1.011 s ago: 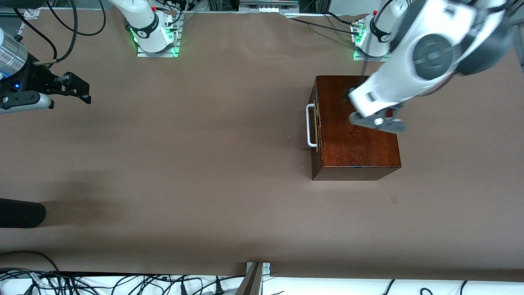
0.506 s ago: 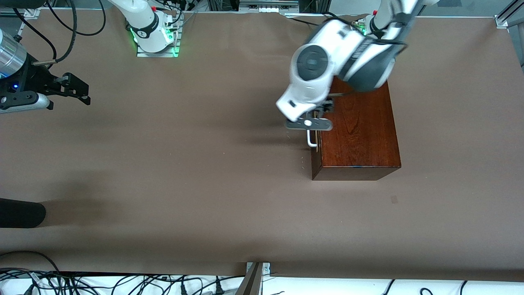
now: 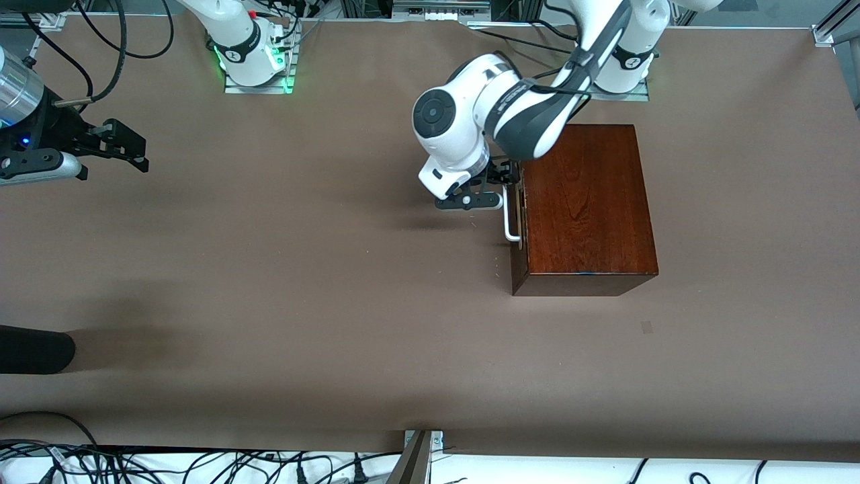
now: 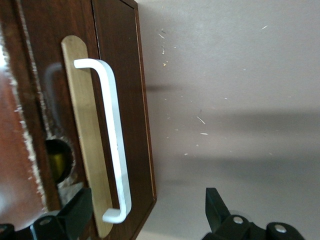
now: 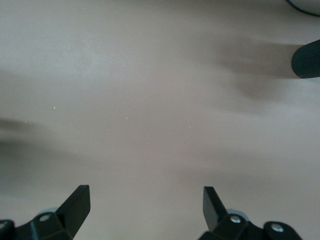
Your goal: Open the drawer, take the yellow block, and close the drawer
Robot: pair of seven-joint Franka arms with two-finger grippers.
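Both grippers spread: left gripper (image 3: pixel 505 180) at the shut drawer's (image 4: pixel 117 120) white handle (image 3: pixel 508 214); right gripper (image 3: pixel 127 151) waits over the right arm's table edge.

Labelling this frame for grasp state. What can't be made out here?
- Yellow block: unclear, only something yellow shows through the box's round hole; the drawer is shut in the wooden box.
- Left gripper: open astride the white handle; contact unclear, finger bases cut by wrist-view edge.
- Right gripper: waiting, open; front view crops its arm.
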